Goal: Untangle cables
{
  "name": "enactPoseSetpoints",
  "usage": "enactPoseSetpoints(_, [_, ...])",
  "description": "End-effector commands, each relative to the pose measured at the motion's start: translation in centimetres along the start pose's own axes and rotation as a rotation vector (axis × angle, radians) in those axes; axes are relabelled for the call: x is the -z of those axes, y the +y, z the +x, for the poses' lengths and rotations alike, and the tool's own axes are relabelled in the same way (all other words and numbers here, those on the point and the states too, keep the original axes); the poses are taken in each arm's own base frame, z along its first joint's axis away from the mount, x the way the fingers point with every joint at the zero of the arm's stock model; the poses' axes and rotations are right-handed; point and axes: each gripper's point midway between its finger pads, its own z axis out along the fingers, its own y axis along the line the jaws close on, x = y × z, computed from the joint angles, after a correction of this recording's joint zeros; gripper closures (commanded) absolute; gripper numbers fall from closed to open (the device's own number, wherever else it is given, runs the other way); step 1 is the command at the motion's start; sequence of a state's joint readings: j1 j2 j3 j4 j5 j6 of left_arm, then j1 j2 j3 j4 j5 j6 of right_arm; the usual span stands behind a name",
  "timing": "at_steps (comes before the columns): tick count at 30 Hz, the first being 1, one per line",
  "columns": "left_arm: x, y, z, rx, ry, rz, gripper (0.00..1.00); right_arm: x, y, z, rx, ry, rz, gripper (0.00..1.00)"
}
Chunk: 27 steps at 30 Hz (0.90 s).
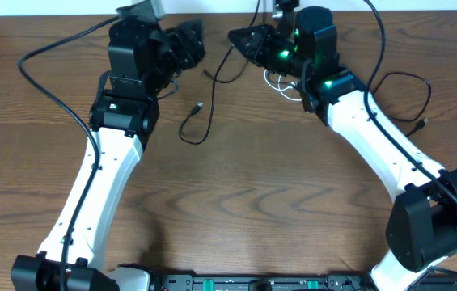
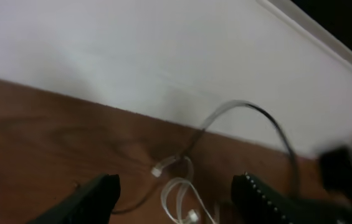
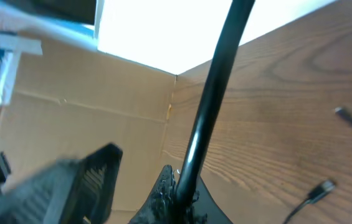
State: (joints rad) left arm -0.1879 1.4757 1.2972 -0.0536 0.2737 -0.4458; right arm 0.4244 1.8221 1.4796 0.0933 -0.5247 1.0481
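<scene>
My left jaws are pointing, wide apart, at the white cord (image 2: 171, 198), upper middle of the surface (image 1: 252, 202). It is looking light and floppy, so I am aiming near its plug (image 2: 192, 216). My right jaws are shut.

Black cable (image 1: 212, 113), seemingly white cable (image 2: 163, 168), brown wood-grain table (image 1: 252, 194), white wall (image 2: 101, 43)

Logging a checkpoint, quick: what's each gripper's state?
Left gripper: open, holding nothing.
Right gripper: shut, black cable lying against one finger.
</scene>
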Motion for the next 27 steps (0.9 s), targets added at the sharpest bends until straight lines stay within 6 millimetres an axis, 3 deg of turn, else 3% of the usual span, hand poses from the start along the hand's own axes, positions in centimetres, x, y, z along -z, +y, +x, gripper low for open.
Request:
enactPoseSetpoints(1, [1.1, -5.0, 1.2, -0.163, 0.091, 0.279, 0.37, 0.7, 1.0, -0.5, -0.151, -0.009, -0.019, 0.99])
enactPoseSetpoints(7, [1.1, -4.9, 0.6, -0.182, 0.064, 0.274, 0.37, 0.6, 1.4, 0.3, -0.182, 0.027, -0.034, 0.99])
enactPoseSetpoints(11, [1.2, -3.3, -2.0, -0.164, -0.026, 0.213, 0.37, 0.6, 1.2, 1.4, 0.068, 0.072, -0.035, 0.99])
enactPoseSetpoints(16, [1.5, -1.0, -3.8, 0.044, -0.061, 0.165, 0.37, 1.0, 1.2, 3.9, 0.397, 0.191, -0.098, 0.99])
enactPoseSetpoints(22, [1.5, 0.1, -2.9, 0.115, -0.009, 0.137, 0.34, 2.4, 3.2, 7.7, 0.793, 0.334, -0.354, 0.99])
enactPoseSetpoints(27, [1.8, -1.4, -1.7, 0.116, 0.056, 0.222, 0.30, 2.6, 3.1, 8.2, 0.858, 0.344, -0.373, 0.99])
